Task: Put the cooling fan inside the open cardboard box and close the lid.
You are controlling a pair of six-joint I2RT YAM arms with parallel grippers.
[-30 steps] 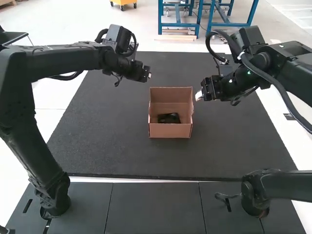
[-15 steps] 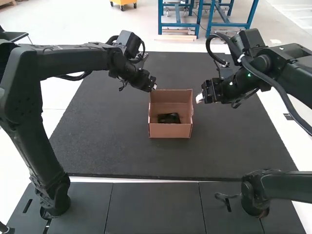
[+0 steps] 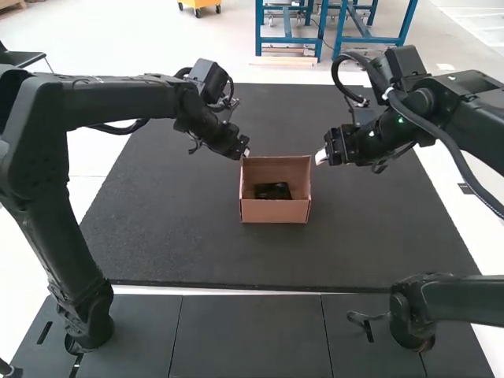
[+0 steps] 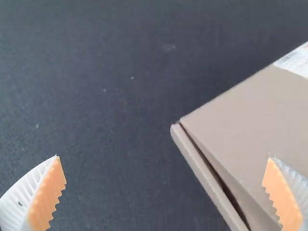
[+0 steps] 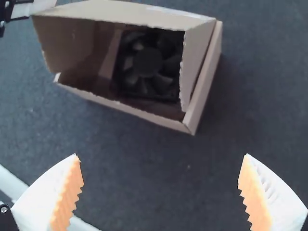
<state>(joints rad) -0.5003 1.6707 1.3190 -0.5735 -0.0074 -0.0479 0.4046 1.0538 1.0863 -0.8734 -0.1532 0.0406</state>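
The cardboard box (image 3: pixel 275 210) is plain brown paperboard, matt and smooth on its faces, slightly ragged along the cut edges. The cooling fan (image 5: pixel 147 65) looks like black plastic with a dull sheen. The mat (image 3: pixel 173 228) is black, matt and finely grainy, and the left gripper (image 4: pixel 163 161) and right gripper (image 5: pixel 161 161) are white ribbed plastic faced with orange toothed pads (image 5: pixel 67 192).

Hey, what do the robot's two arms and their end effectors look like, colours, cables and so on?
The left arm and right arm are matte black, with rounded tubular links and black cables looping near the wrists. A small green light glows on the right arm. The left end effector and right end effector have white ribbed fingers with toothed orange pads.
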